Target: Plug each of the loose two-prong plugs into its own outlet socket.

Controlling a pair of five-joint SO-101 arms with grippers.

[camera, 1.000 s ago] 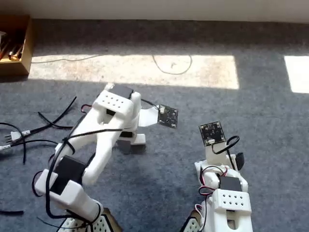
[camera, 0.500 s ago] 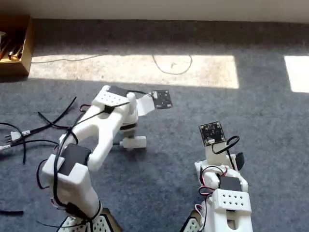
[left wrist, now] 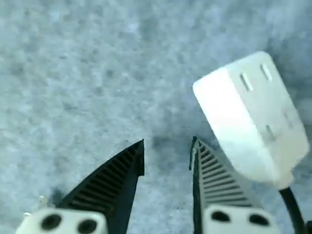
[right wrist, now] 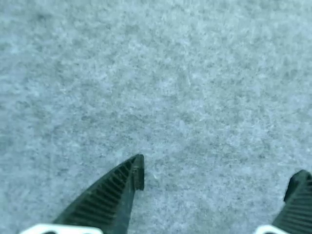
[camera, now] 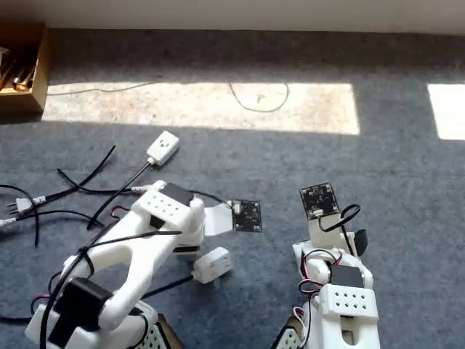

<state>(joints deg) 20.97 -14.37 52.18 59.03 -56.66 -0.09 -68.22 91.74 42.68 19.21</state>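
1. Arms, two: the left arm point(camera: 138, 247) is bent low over the carpet point(camera: 378, 189); the right arm point(camera: 336, 287) is folded close to its base.
2. Left claw point(left wrist: 167, 146): released. Its two ribbed fingers point(left wrist: 114, 190) stand a narrow gap apart with nothing between them, tips toward the carpet.
3. Right claw point(right wrist: 219, 168): released and spread wide, with carpet alone between its tips.
4. Sockets, two, both white.
   - The near socket point(left wrist: 253, 117) lies just beside the left claw, along the outer side of one finger. Whether they touch cannot be told. Its slotted face is up, and a black cord point(left wrist: 294, 214) leaves its end.
   - The far socket point(camera: 163, 147) lies well ahead of the left claw, near the sunlit strip point(camera: 203, 105).
5. Plugs: one two-prong plug point(camera: 22, 206) lies well apart from the left claw, off to its left at the picture edge. A second pale end point(camera: 3, 222) beside it is too small to tell.
6. Room: open carpet lies between the two claws and ahead of the right claw. Loose black cords point(camera: 80, 182) crowd the left claw's left side. A wooden box point(camera: 25, 69) sits in the far left corner.
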